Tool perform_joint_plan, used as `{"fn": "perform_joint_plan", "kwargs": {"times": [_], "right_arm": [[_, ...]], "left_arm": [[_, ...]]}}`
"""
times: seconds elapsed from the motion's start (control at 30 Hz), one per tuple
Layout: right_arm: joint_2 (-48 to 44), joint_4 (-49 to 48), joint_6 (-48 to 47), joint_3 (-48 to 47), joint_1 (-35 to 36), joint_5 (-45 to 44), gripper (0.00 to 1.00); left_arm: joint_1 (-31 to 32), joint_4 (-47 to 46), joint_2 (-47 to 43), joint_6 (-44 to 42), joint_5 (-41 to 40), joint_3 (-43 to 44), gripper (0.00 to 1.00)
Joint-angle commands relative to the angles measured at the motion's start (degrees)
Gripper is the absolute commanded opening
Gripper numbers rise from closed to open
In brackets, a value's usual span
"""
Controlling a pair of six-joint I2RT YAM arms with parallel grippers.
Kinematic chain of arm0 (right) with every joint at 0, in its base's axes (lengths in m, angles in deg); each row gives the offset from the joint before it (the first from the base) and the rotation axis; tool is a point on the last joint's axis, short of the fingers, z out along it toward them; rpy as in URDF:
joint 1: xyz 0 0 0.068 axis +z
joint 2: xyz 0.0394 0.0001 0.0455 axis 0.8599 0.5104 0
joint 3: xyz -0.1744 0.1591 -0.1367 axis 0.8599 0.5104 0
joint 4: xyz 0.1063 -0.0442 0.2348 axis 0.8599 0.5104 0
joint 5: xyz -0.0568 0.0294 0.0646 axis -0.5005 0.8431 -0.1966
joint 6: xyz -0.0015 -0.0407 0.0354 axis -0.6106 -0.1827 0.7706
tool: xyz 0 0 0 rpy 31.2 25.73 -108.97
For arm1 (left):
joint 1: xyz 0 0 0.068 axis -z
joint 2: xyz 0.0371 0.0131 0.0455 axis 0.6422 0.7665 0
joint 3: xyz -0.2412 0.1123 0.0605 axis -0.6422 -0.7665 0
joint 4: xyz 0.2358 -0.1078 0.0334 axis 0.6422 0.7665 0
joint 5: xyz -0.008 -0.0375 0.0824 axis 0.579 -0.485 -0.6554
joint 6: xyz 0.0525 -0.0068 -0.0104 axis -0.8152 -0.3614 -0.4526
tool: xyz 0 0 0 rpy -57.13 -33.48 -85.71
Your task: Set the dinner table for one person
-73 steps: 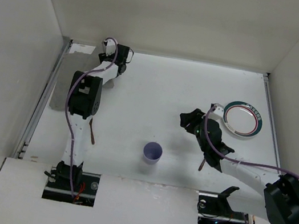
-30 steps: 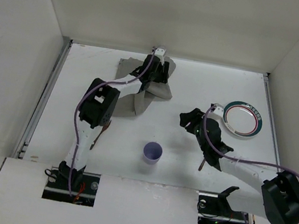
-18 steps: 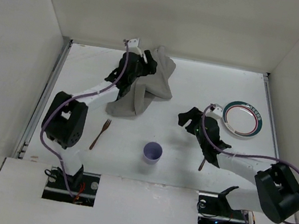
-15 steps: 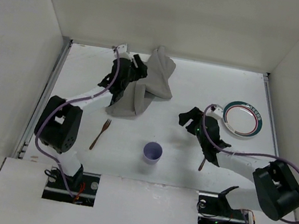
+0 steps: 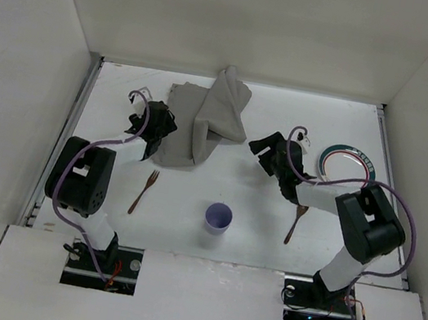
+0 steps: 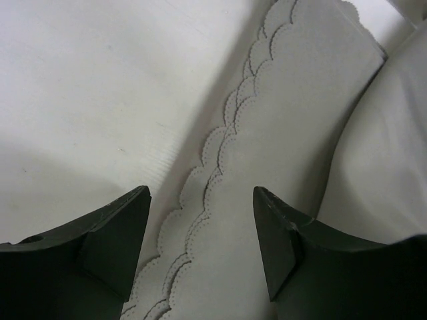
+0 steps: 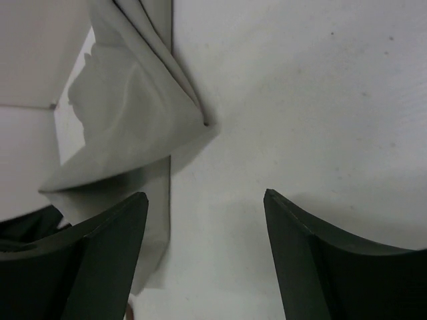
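Top external view. The dinner table (image 5: 176,236) carries all the pieces, but none are arranged.
- Grey cloth mat (image 5: 208,122): crumpled and folded over itself at the far edge, left of centre. It is not spread flat.
- Plate (image 5: 355,170): teal-rimmed, close to the right edge and well apart from the mat.
- Purple cup (image 5: 219,217): upright, toward the near edge at about mid-width.
- Brown fork (image 5: 142,190): lies toward the near-left.
- Second brown utensil (image 5: 295,222): lies toward the near-right. I cannot tell whether it is a spoon or a knife.
- Left gripper (image 5: 158,124): at the mat's left border.
- Right gripper (image 5: 259,148): just beside the mat's right side.

Left wrist view. The fingers (image 6: 113,233) stand wide apart, low over the mat's scalloped border. Cloth and bare tabletop lie under the gap, and nothing is pinched.

Right wrist view. The fingers (image 7: 100,253) are spread wide with bare tabletop between them. A folded corner of the mat lies ahead to the upper left. Nothing is held.

Progress, by my judgement: early. The mat has reached the table but is bunched up. Left to do:
- Flatten the mat, with each arm probably taking one side.
- Set the plate on it.
- Lay the fork and the other utensil beside the plate.
- Place the cup near the plate.
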Motion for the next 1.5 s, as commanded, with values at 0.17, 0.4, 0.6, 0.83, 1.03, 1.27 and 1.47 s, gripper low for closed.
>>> {"fn": "perform_joint_plan", "kwargs": {"times": [0.17,0.4,0.6,0.83,1.03,1.27,1.47], "right_arm": [[8.6,4.0,13.5,-11.1,-1.0,0.1,0.7],[13.7,10.7,17.8,-21.4,-0.9,0.6,0.7],[17.7,15.2,20.6,-26.0,0.2,0.7,0.67],[17.7,17.5,21.1,-24.8,1.7,-1.8,0.63],[19.6,17.8,21.4,-26.3,1.7,-0.4,0.6],[23.2,14.5,22.0,-30.1,1.0,-0.1,0.32],[20.8,-0.2,19.9,-24.8,-0.1,1.6,0.1]], "left_arm": [[0.3,0.9,4.3,-0.6,-2.3,2.2,0.59],[-0.2,0.7,5.1,-0.4,-1.6,2.2,0.59],[-1.3,0.2,7.3,0.5,-0.1,2.8,0.57],[-2.2,0.2,8.1,1.1,1.4,3.1,0.54],[-2.2,0.1,9.1,1.5,1.8,3.5,0.48],[-2.6,-0.1,9.5,2.2,2.0,3.2,0.35],[-3.1,-1.2,10.4,2.9,2.0,3.7,0.16]]}}
